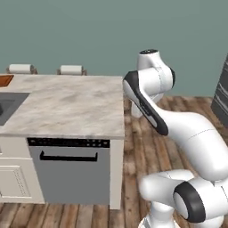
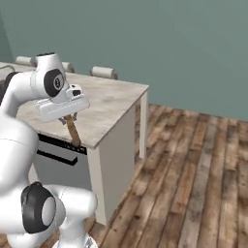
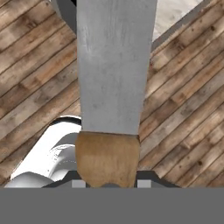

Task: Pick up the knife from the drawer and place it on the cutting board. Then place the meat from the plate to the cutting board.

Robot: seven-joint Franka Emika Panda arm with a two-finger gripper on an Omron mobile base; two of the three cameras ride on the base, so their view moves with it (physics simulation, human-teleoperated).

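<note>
Both base views look down from behind the arm — sharing the table; the hand view hugs the knife — floor behind.

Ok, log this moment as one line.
stage: carrying | tool: shut on slim knife with brown wooden handle and grey blade | position: at marble counter edge | reddish-brown wooden cutting board: far left, bare

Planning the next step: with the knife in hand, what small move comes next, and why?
Probably carry the knife left over the counter toward the cutting board. The gripper is shut on its handle, hanging beside the counter's near corner; the board lies at the far left.
</note>
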